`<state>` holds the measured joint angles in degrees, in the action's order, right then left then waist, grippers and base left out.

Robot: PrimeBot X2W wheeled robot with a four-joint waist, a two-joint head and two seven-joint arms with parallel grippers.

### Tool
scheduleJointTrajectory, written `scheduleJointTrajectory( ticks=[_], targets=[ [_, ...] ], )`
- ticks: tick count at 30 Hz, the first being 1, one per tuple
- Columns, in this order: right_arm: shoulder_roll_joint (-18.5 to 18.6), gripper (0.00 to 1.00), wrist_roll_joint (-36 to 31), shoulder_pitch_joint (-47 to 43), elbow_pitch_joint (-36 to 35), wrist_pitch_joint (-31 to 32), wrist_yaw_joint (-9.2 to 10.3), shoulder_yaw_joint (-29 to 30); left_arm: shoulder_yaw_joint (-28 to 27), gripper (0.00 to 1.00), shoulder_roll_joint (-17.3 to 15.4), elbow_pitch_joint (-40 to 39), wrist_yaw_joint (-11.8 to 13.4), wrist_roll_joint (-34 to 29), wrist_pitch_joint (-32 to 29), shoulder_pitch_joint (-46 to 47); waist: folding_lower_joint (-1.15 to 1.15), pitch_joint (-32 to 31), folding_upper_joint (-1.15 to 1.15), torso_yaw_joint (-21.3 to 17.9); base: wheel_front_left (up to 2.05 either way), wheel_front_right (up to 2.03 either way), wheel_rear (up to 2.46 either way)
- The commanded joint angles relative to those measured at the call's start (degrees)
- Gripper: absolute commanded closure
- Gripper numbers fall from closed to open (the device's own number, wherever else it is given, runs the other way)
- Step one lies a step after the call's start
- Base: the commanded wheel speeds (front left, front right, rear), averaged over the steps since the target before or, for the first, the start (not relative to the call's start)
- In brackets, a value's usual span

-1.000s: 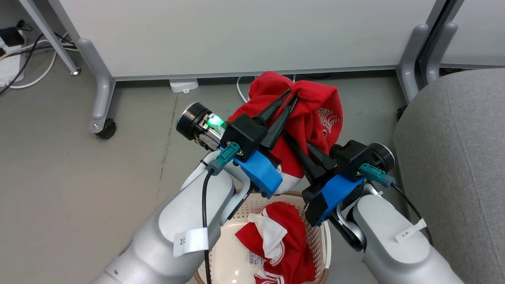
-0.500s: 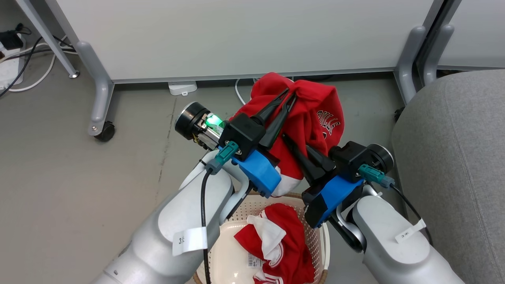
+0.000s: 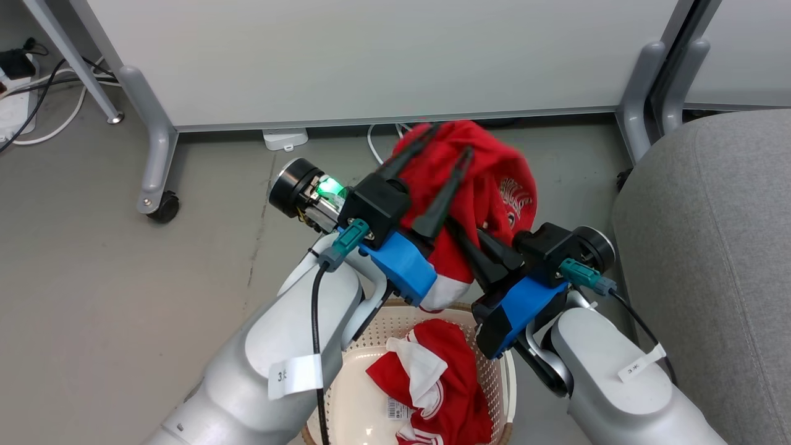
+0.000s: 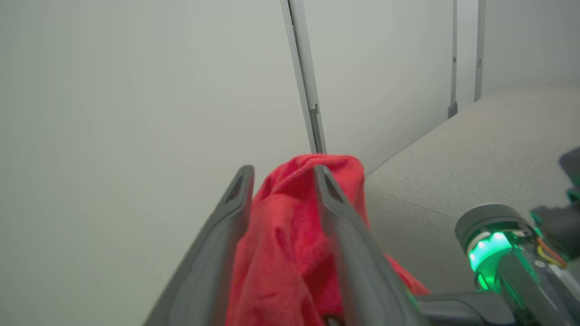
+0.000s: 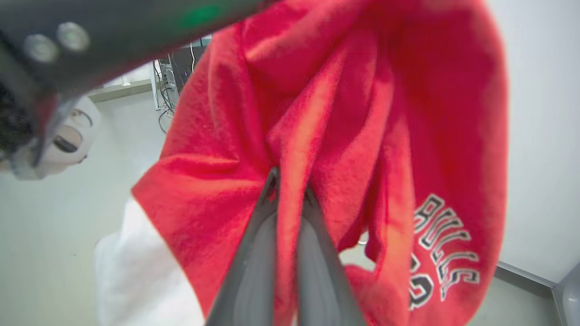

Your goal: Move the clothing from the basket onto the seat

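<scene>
A red garment with white trim and black-and-white lettering hangs in the air above the basket, left of the grey seat. My right gripper is shut on a fold of it from below. My left gripper reaches into its top with fingers spread apart, and red cloth lies loosely between them. A second red and white garment lies crumpled in the cream perforated basket, beside a paper label.
White partition panels on grey legs stand behind, one with a castor. Cables and a power strip lie at the far left. A small white box sits on the floor under the panel.
My left gripper's fingers have spread apart and let go of their pinch on the red garment. The right gripper stays shut on it. The garment's top has shifted a little.
</scene>
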<state>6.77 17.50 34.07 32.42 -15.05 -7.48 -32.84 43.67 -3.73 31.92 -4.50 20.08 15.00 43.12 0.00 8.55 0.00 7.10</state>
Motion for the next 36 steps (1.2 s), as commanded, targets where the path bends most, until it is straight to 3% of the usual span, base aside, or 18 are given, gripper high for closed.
scheduleJointTrajectory(
  ticks=[1, 22, 36],
  targets=[
    [0.19, 1.00, 0.39, 0.60, 0.00, -0.20, -0.03, -0.13, -0.21, 0.00, 0.02, -0.19, 0.41, -0.55, 0.27, -0.32, 0.00, -0.02, 0.00, -0.02, 0.00, 0.00, 0.00],
    [0.24, 1.00, -0.10, 0.35, -0.57, -0.21, -0.03, 1.39, -1.55, 0.00, 0.16, 0.28, 0.06, -1.84, 0.28, -0.14, 0.00, 1.25, 0.00, -1.36, 0.00, 0.00, 0.00],
    [1.12, 1.00, -1.39, -1.00, -2.91, -0.21, -0.03, 7.11, -0.64, 0.00, -0.04, 0.53, -0.33, -2.61, 0.28, 0.69, 0.00, 4.79, 0.00, -6.11, 0.00, 0.00, 0.00]
  ],
)
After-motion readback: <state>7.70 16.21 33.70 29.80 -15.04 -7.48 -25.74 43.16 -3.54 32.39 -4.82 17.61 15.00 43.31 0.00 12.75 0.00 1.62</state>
